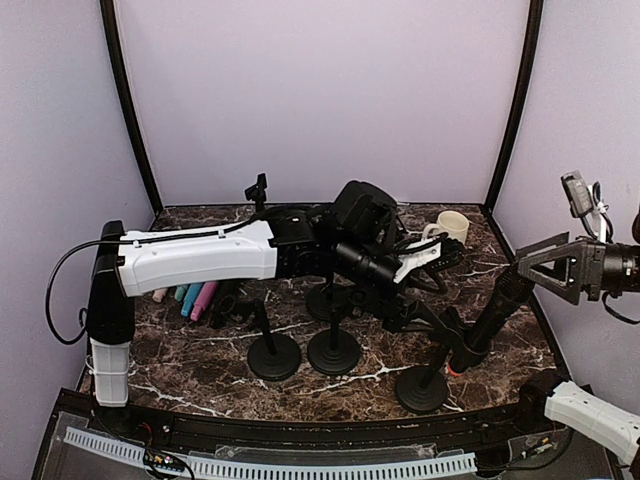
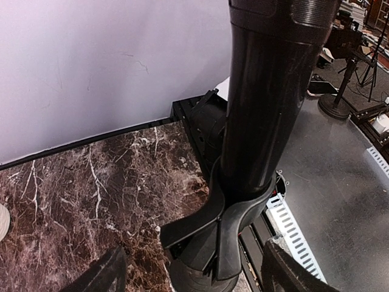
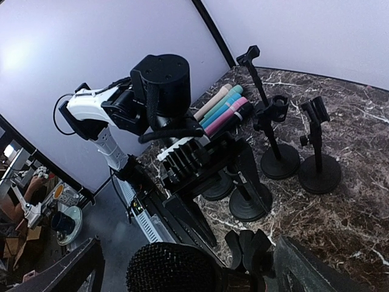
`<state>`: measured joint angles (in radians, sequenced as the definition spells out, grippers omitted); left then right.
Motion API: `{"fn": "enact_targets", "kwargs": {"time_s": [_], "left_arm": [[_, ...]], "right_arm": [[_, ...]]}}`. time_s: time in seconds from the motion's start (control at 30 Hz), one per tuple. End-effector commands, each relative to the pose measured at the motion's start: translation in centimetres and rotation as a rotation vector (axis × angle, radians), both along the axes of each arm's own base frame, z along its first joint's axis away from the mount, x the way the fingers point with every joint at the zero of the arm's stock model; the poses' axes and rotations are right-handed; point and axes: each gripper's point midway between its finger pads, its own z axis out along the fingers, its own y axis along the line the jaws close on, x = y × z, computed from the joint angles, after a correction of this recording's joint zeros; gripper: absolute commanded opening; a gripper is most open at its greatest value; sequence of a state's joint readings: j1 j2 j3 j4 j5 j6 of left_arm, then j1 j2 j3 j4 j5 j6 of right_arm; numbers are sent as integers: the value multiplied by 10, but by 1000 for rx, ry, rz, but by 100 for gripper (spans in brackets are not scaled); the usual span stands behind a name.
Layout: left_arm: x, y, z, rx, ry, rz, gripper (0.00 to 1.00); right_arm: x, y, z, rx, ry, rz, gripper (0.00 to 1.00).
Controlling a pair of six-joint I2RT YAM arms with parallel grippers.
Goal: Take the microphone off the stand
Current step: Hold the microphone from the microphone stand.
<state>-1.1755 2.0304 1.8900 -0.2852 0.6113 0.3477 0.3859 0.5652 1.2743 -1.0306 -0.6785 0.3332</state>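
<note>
Tabletop (image 1: pixel 180 350): dark marble, carrying all items.

Left arm (image 1: pixel 200 258): reaches across the centre. Left gripper (image 1: pixel 435 265) has its jaws apart, with nothing held. In the wrist view the microphone shaft stands just ahead of them.

Right arm (image 1: pixel 600 415): comes in from the right edge. Right gripper (image 1: pixel 548 268) is at the microphone's upper end with its jaws apart. The mesh head sits between the fingers in the wrist view; contact cannot be confirmed.

Microphone (image 1: pixel 492 318): black and tilted, its lower end seated in the stand (image 1: pixel 422 388) at front right.

Spare stands (image 1: pixel 274 355): grouped at centre, no microphones fitted.

Markers (image 1: pixel 195 297): lying in a row at left.

Mug (image 1: pixel 452 226): at rear right.
</note>
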Motion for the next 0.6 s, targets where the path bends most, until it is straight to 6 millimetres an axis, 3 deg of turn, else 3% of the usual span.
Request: {"fn": "enact_targets", "kwargs": {"time_s": [0.0,0.37,0.57], "left_arm": [[-1,-2,4,-10,16,7,78],[8,-7,-6,28,27,54,79],[-2,-8,-5,19,59,-5,81]], "right_arm": [[-4,7,-15,-19,35,71,98],[0,13,-28,-59,31,123,93],[15,11,-27,-82,-19,76,75]]}}
